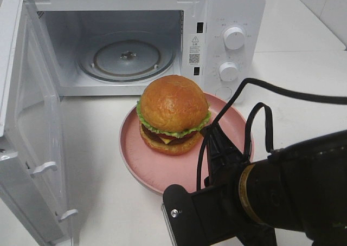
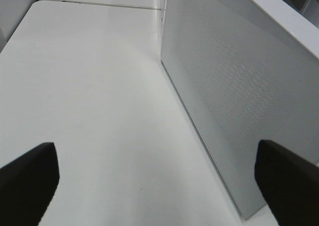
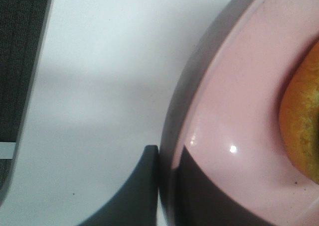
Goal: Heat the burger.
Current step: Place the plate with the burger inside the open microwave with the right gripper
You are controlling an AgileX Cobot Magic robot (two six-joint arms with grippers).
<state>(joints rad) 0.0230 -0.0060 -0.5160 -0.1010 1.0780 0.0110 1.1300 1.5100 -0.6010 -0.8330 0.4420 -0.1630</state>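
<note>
The burger (image 1: 173,111), with a glossy brown bun, green lettuce and a red filling, sits on a pink plate (image 1: 154,167) on the white table in front of the open microwave (image 1: 233,18). My right gripper (image 1: 213,136) reaches in from the lower right and is shut on the plate's right rim. In the right wrist view its dark fingers (image 3: 144,186) pinch the plate's rim (image 3: 219,111), one outside and one inside, with the bun's edge (image 3: 301,126) beside them. My left gripper (image 2: 155,154) is open and empty over bare table beside the microwave's open door.
The microwave door (image 1: 30,132) hangs wide open to the left and reaches down to the table's front. Inside lies the glass turntable (image 1: 127,56). Two white knobs (image 1: 234,38) are on the panel behind the plate. Black cables (image 1: 260,121) loop above the right arm.
</note>
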